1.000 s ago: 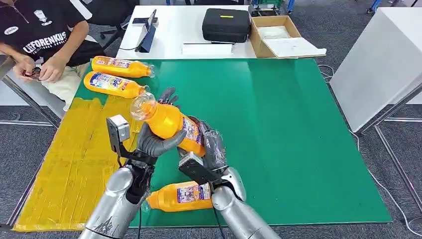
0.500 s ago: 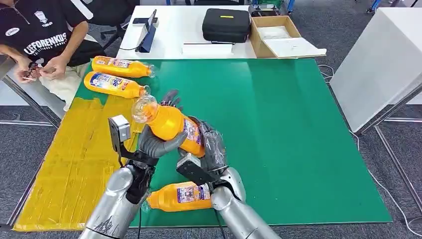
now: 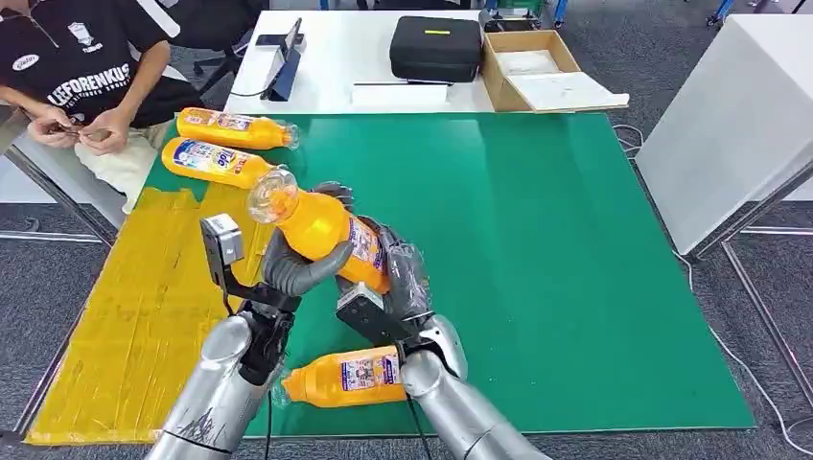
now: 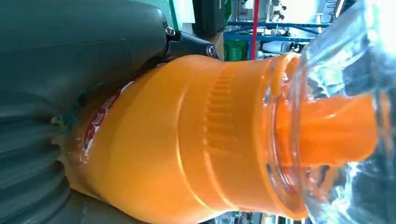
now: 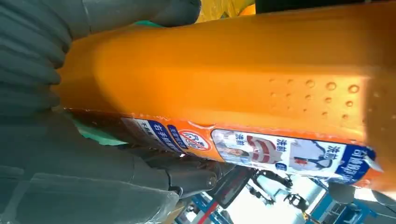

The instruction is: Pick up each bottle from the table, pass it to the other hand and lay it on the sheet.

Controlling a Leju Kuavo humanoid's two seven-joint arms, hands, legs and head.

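- While both our hands share the orange bottle (image 3: 321,235) above the green tabletop (image 3: 575,287), our left hand (image 3: 297,264) wraps its neck end and our right hand (image 3: 398,283) clasps its base.
- If the right lets go before the left grip is firm, we judge the bottle could drop onto the bottle (image 3: 345,376) lying below.
- Compared with a second ago, the bottle sits in about the same place.

Four orange bottles: two (image 3: 233,128) (image 3: 219,162) at upper left, one held at centre (image 3: 321,233), one at the bottom (image 3: 345,377). One black case (image 3: 435,47). One cardboard box (image 3: 537,72).
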